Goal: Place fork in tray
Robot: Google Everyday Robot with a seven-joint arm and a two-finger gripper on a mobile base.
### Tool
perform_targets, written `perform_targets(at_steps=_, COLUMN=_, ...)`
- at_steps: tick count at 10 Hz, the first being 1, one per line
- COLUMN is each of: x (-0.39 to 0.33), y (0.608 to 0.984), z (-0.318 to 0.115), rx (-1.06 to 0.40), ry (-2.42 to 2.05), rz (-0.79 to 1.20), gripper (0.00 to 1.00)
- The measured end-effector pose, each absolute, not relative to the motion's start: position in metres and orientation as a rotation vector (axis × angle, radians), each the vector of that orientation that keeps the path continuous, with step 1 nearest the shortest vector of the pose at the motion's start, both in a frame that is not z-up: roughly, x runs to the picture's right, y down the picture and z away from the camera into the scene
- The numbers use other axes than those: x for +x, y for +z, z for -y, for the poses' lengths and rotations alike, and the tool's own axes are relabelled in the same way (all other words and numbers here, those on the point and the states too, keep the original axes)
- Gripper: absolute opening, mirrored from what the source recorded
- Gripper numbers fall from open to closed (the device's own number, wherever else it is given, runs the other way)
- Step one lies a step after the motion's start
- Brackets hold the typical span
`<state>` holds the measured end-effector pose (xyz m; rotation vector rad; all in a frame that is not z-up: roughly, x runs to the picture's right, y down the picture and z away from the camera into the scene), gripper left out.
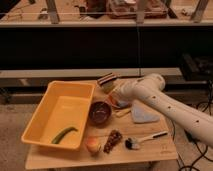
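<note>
Camera view: gripper [114, 99] is recorded mid-bench, beside brown bowl [100, 112]; its grip cannot be told. Yellow tray [62, 112] is sited at left edge.

Inventory of the tabletop, as counted:

- Tray [62, 107], yellow, deep, rectangular: one.
- Green pod [64, 134], lying inside the tray: one.
- Brown bowl [100, 112], round: one.
- Striped container [107, 80]: one.
- Pale blue cloth [143, 114]: one.
- Brush [145, 138], white handle, dark head: one.
- Round orange fruit [92, 145]: one.
- Dark grape cluster [113, 141]: one.
- Short yellowish utensil [123, 112]: one.
- Wooden table [65, 158]: one.
- White arm [167, 102]: one, which bore one gripper [116, 98], raised over the table between striped container and brown bowl.
</note>
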<state>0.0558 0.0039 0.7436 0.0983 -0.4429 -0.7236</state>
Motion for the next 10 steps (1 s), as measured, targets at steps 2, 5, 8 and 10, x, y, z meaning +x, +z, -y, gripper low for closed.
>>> perform_targets(at_steps=2, x=0.058, y=0.733, z=0.024, rx=0.129, ry=-0.734, rz=0.391, gripper=0.20)
perform_targets(at_steps=5, x=0.060, y=0.738, z=0.054, rx=0.162, ry=-0.729, rz=0.338, gripper=0.20)
perform_targets(at_steps=8, x=0.049, y=0.742, z=0.065, rx=0.192, ry=-0.720, rz=0.375, gripper=0.20)
perform_targets(at_steps=10, x=0.024, y=0.742, z=0.066, rx=0.200, ry=-0.737, rz=0.425, gripper=0.20)
